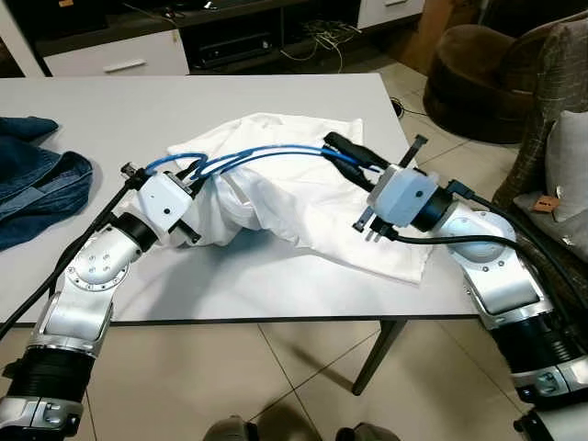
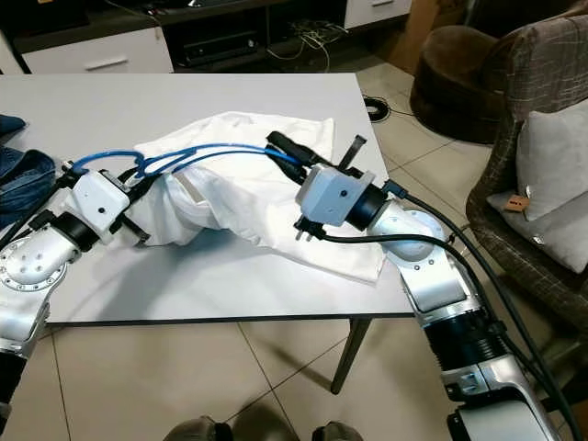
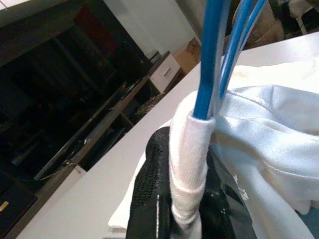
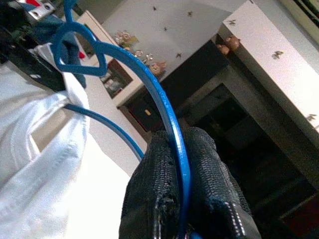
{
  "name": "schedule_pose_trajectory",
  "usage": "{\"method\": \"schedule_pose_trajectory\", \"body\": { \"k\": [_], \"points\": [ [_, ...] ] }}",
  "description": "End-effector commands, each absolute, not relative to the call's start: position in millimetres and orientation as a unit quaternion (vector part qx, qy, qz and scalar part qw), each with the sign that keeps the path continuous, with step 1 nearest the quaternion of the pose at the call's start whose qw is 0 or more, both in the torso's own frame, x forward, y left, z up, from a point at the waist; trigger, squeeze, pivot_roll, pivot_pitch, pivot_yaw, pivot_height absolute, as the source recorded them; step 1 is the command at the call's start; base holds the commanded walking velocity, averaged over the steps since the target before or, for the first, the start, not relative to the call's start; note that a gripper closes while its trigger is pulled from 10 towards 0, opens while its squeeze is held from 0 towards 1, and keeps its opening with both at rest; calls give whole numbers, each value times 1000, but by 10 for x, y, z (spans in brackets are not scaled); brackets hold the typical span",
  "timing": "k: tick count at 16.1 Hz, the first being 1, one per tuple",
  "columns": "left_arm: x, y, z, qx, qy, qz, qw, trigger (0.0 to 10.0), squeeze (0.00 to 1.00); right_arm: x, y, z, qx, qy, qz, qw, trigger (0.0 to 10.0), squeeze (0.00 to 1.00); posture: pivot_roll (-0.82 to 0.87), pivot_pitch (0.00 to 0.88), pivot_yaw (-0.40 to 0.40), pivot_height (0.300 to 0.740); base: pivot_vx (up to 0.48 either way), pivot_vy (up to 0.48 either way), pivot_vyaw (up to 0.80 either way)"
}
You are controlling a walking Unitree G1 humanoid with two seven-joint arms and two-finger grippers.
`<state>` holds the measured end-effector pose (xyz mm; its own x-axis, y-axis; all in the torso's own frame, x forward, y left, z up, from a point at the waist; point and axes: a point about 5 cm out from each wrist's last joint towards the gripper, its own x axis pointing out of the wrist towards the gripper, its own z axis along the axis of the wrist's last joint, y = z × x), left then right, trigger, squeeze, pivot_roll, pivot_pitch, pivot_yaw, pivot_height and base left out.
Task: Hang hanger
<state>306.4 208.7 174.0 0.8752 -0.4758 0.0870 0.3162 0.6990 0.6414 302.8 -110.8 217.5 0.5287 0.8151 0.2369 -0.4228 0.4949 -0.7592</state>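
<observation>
Between the right gripper's (image 1: 344, 147) jaws sits one end of the thin blue wire hanger (image 1: 266, 156), clamped. Left gripper (image 1: 204, 188) jaws pinch the crumpled white cotton shirt (image 1: 303, 207) around the other end, over the white bench (image 1: 230, 101). Advice: keep both clamps firm, feed the hanger arm into the shoulder without dragging cloth.
</observation>
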Motion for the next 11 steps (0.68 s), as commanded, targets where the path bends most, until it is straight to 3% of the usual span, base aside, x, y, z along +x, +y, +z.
{"method": "schedule_pose_trajectory", "body": {
  "k": [1, 5, 6, 7, 8, 9, 11],
  "points": [
    [3046, 1980, 1766, 329, -137, -241, 903, 0, 0, 2970, -987, 2265, -323, -328, 403, 791, 0, 0, -35, 36, 31, 740, 0, 0, 0],
    [3043, 1970, 1774, 330, -141, -246, 900, 0, 0, 2956, -937, 2165, -316, -291, 443, 787, 0, 0, -36, 33, 34, 740, 0, 0, 0],
    [3038, 1962, 1769, 330, -141, -249, 899, 0, 0, 2958, -955, 2172, -298, -280, 445, 796, 8980, 0, -36, 33, 34, 740, 0, 0, 0],
    [3036, 1960, 1766, 330, -141, -251, 899, 0, 0, 2968, -1006, 2200, -280, -269, 447, 806, 10000, 0, -35, 29, 34, 740, 0, 0, 0],
    [3036, 1960, 1766, 330, -140, -251, 899, 0, 0, 2970, -1029, 2211, -275, -265, 448, 808, 10000, 0, -35, 29, 34, 740, 0, 0, 0],
    [3036, 1961, 1762, 329, -140, -251, 899, 0, 0, 2967, -1088, 2250, -256, -264, 448, 815, 10000, 1000, -37, 29, 35, 740, 0, 0, 0],
    [3033, 1961, 1747, 329, -137, -254, 899, 0, 0, 2955, -1142, 2291, -236, -253, 456, 820, 10000, 1000, -43, 27, 36, 740, 0, 0, 0]
  ]
}}
